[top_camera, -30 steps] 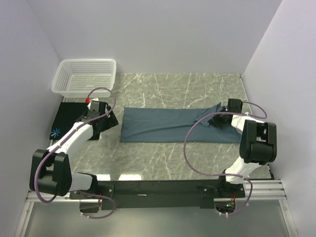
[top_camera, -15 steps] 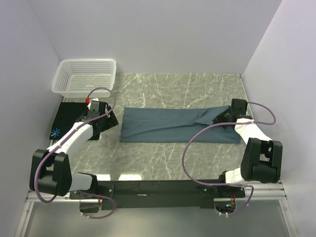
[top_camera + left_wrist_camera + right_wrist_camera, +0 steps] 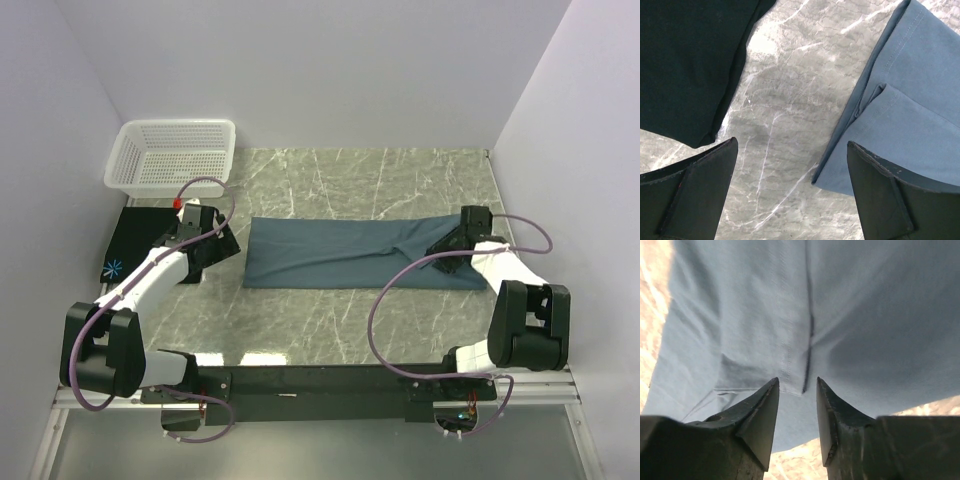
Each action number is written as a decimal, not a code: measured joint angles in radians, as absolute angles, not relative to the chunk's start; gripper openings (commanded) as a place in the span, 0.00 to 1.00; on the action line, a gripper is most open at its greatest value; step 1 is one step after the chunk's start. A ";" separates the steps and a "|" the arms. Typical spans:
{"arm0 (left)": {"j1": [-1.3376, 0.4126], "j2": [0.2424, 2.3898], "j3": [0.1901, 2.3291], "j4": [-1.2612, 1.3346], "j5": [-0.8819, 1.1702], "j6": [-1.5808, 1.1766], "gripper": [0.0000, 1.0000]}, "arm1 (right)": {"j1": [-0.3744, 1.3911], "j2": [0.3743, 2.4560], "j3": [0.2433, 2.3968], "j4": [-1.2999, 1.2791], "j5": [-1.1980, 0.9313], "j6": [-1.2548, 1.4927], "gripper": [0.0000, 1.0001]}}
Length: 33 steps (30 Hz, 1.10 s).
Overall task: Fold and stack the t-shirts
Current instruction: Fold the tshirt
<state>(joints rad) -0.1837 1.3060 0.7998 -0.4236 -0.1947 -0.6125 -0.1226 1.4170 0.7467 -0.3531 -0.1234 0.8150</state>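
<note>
The slate-blue t-shirt (image 3: 340,255) lies flat as a long band across the middle of the table. My right gripper (image 3: 445,245) hovers low over its right end, jaws open, with cloth (image 3: 840,315) beneath them and nothing between them (image 3: 797,381). The black t-shirt (image 3: 135,235) lies folded at the left, its light-blue starburst print (image 3: 113,268) facing up. My left gripper (image 3: 218,246) stands wide open above bare table between the black t-shirt (image 3: 685,65) and the slate-blue t-shirt's left edge (image 3: 910,100), holding nothing (image 3: 791,145).
A white lattice basket (image 3: 175,155) stands at the back left corner, just behind the black t-shirt. Walls close in the table on the left, back and right. Marble tabletop (image 3: 340,180) shows behind and in front of the slate-blue t-shirt.
My right gripper drew the raised flap at the slate-blue t-shirt's right end outward, laid it flat, then opened and let go. The left arm has not moved.
</note>
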 measured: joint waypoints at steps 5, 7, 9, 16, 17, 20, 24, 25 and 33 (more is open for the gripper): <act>-0.184 1.306 0.800 -0.424 -0.187 -0.611 0.96 | -0.159 1.417 0.834 -0.358 -0.122 0.713 0.40; -0.184 1.306 0.800 -0.423 -0.183 -0.609 0.96 | -0.178 1.417 0.859 -0.339 -0.141 0.681 0.37; -0.184 1.306 0.800 -0.422 -0.176 -0.609 0.96 | -0.189 1.418 0.870 -0.313 -0.171 0.656 0.33; -0.197 1.317 0.800 -0.422 -0.142 -0.609 0.97 | -0.138 1.501 0.858 -0.196 -0.328 0.640 0.30; -0.199 1.320 0.800 -0.422 -0.140 -0.609 0.97 | -0.126 1.514 0.854 -0.186 -0.343 0.643 0.30; -0.208 1.327 0.800 -0.423 -0.134 -0.609 0.97 | -0.091 1.570 0.842 -0.144 -0.385 0.657 0.29; -0.224 1.329 0.800 -0.423 -0.129 -0.610 0.97 | -0.078 1.653 0.842 -0.093 -0.403 0.674 0.29; -0.228 1.332 0.800 -0.423 -0.128 -0.611 0.97 | -0.078 1.676 0.842 -0.085 -0.402 0.680 0.29; -0.264 1.374 0.841 -0.432 -0.109 -0.625 0.96 | -0.078 1.782 0.922 -0.052 -0.407 0.720 0.29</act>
<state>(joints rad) -0.2642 1.3743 0.8406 -0.4320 -0.1089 -0.6254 -0.0784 1.7817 0.9222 -0.0525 -0.4072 0.7197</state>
